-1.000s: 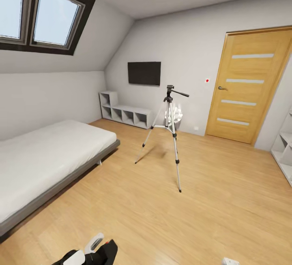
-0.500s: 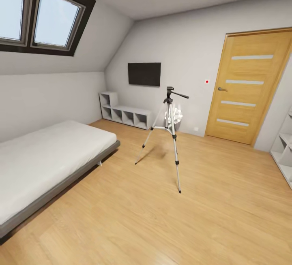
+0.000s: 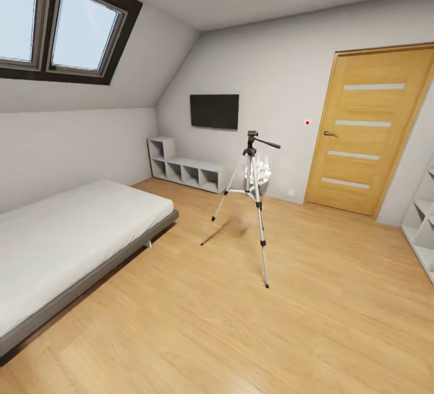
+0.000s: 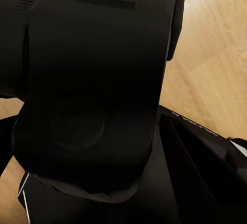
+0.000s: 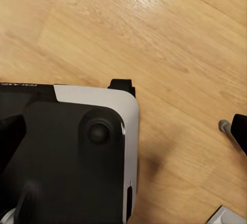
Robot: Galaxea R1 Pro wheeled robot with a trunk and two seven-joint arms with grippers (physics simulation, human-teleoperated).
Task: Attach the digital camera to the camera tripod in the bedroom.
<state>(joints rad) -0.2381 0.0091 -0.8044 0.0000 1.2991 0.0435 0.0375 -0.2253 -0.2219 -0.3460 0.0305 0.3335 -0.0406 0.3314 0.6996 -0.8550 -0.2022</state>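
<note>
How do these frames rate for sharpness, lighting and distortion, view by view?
Head view: sharp, evenly lit, wide-angle stretch toward the edges; the camera tripod casts only a faint shadow on the wood floor. Left wrist view: a dark, nearly featureless black mass close to the lens, detail lost. Right wrist view: floor grain crisp, soft shadow beside the robot's black-and-white body.

Wood floor (image 3: 337, 297), camera tripod (image 3: 253, 201), bed (image 3: 72, 237)

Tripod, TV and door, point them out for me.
Tripod (image 3: 254, 184): head view, upper legs under the head.
TV (image 3: 214, 111): head view, screen middle.
Door (image 3: 361, 135): head view, panel middle.
</note>
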